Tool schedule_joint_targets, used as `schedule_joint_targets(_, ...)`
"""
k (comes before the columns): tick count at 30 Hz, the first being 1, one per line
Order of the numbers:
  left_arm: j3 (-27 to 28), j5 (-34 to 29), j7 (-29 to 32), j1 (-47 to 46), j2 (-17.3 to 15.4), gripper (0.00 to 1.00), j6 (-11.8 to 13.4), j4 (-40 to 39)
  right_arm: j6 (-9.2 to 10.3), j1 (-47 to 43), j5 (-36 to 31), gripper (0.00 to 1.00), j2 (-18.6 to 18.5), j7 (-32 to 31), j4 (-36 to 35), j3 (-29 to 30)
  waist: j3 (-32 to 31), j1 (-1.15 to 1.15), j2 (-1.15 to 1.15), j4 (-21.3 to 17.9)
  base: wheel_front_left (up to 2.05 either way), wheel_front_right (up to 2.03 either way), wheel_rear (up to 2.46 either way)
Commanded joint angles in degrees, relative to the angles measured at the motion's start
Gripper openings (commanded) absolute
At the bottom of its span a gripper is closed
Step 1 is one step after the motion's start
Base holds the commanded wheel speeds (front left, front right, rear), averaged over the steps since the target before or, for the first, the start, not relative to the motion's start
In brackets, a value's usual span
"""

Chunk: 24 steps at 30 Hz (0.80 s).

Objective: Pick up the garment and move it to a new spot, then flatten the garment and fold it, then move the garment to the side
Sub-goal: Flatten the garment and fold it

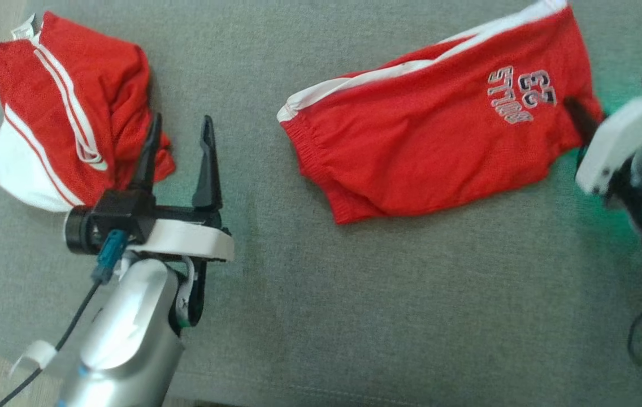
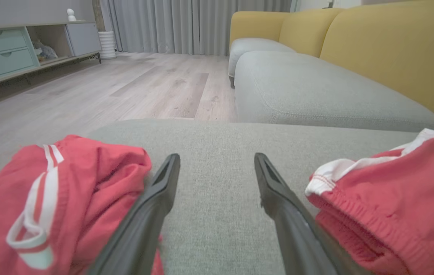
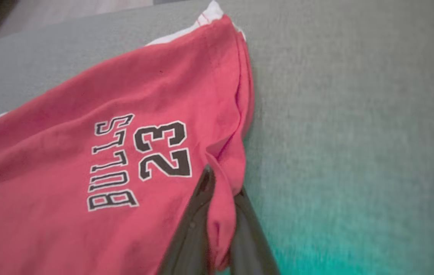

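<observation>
Early stage: red shorts (image 1: 428,135) lie loosely spread at upper right of grey cushion (image 1: 355,316), not yet folded. Right gripper (image 3: 222,183) fingers clenched on shorts' edge, so pickup looks to be starting. Left gripper (image 1: 179,127) fingers spread, empty, beside bundled red garment (image 1: 66,113) at upper left. Moving, flattening, folding all remain.

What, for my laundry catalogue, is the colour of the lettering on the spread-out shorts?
The lettering is black, outlined white; clearest in the right wrist view.
</observation>
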<state>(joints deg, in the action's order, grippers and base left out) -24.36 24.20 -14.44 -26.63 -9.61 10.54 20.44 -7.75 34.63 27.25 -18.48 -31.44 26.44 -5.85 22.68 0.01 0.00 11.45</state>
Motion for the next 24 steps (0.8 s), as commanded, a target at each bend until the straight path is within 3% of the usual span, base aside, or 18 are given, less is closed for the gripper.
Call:
schedule_joint_targets(1,2.54,-0.54,-0.52,-0.07,-1.25,1.0,-0.08,-1.98,0.26,-3.79,0.35,0.0,0.69,0.66,-1.8,-0.19,-0.93,-0.01,0.0,-0.76,0.0,0.0,0.0)
schedule_joint_targets(12,3.52,-1.41,-0.55,3.93,-2.56,1.0,-0.84,-1.27,0.26,-22.43,0.22,0.0,8.36,8.31,-13.44,11.29,-5.09,-0.01,0.0,-4.92,0.0,0.0,0.0)
schedule_joint_targets(20,2.77,-1.43,0.17,3.99,-2.83,1.0,-0.7,-1.28,0.26,-24.68,-1.49,0.0,10.22,8.38,-15.78,15.0,-5.37,-0.01,0.0,-5.88,0.0,0.0,0.0)
schedule_joint_targets(24,2.46,-1.32,0.32,3.87,-2.84,1.0,-0.74,-1.2,0.26,-23.05,-2.4,0.0,9.54,8.47,-17.97,13.18,-5.48,-0.01,0.0,-5.81,0.0,0.0,0.0)
